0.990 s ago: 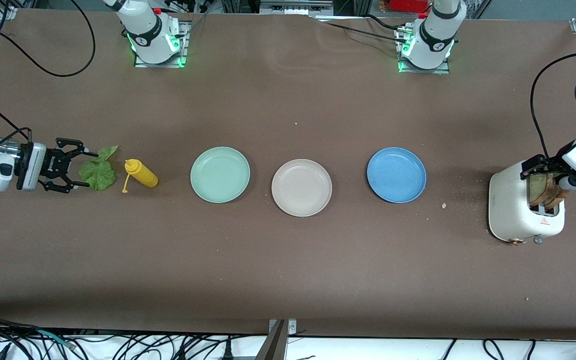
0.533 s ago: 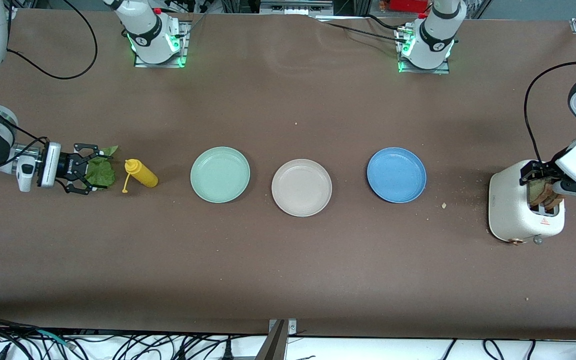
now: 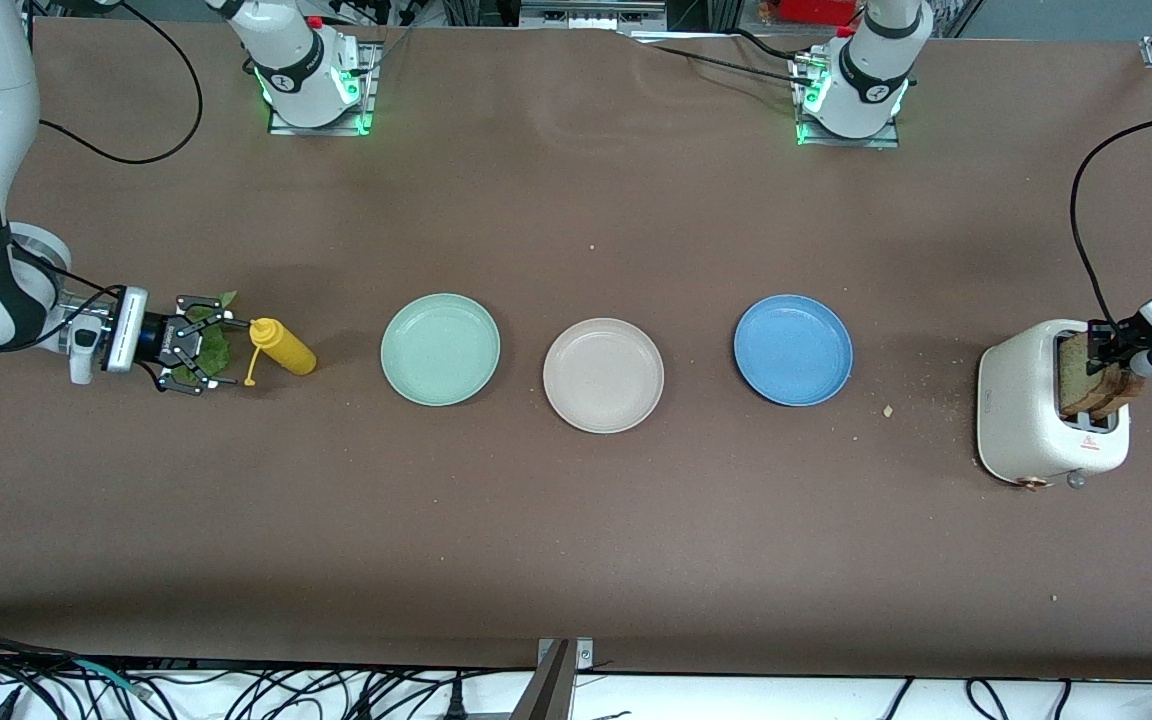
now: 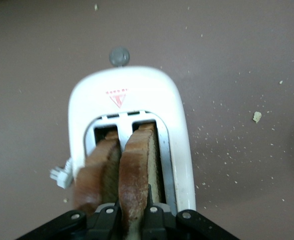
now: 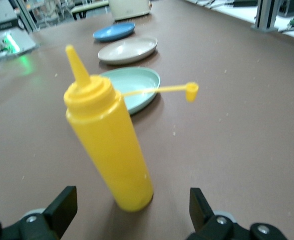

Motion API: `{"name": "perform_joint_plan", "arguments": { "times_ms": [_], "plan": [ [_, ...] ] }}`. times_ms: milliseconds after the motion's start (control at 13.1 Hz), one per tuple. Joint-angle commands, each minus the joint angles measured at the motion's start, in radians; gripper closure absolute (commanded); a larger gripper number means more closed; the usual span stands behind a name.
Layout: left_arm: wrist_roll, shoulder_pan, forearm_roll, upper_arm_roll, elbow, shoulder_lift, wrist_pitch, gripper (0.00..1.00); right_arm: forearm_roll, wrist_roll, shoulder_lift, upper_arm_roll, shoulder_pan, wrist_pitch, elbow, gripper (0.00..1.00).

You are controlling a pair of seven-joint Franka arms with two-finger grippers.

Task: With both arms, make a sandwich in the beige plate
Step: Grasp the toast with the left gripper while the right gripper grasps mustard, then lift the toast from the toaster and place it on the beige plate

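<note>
The white toaster stands nearest the front camera, at the left arm's end of the table, with two bread slices upright in its slots. The left gripper is over it, clamped tight on one slice. A little farther back the beige plate lies bare between the blue plate and the mint-green plate. At the right arm's end, the right gripper sits low over the lettuce leaf, fingers spread wide, just beside the yellow squeeze bottle, which stands upright.
</note>
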Motion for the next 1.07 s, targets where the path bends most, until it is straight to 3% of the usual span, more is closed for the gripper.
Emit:
{"name": "perform_joint_plan", "arguments": {
  "times_ms": [0,152,381,533,762,990],
  "plan": [
    [0.067,0.007,-0.020,-0.002,0.124,0.000,-0.094,1.00,0.057,-0.030,-0.007,0.009,-0.004,-0.014,-0.046,0.01],
    [0.067,0.008,-0.020,-0.001,0.256,0.000,-0.274,1.00,0.057,-0.031,-0.007,0.009,-0.004,-0.020,-0.055,0.01],
    [0.059,0.011,-0.022,-0.005,0.365,-0.004,-0.470,1.00,0.059,-0.031,-0.007,0.009,-0.003,-0.023,-0.053,0.01],
    [0.038,-0.001,-0.046,-0.011,0.372,-0.004,-0.512,1.00,0.059,-0.031,-0.007,0.009,-0.003,-0.029,-0.053,0.01],
    [-0.066,-0.052,-0.198,-0.022,0.373,0.026,-0.615,1.00,0.059,-0.031,-0.007,0.009,-0.003,-0.040,-0.053,0.01],
    [-0.279,-0.174,-0.274,-0.048,0.378,0.078,-0.644,1.00,0.059,-0.031,-0.007,0.009,-0.003,-0.039,-0.053,0.01]
  ]
}}
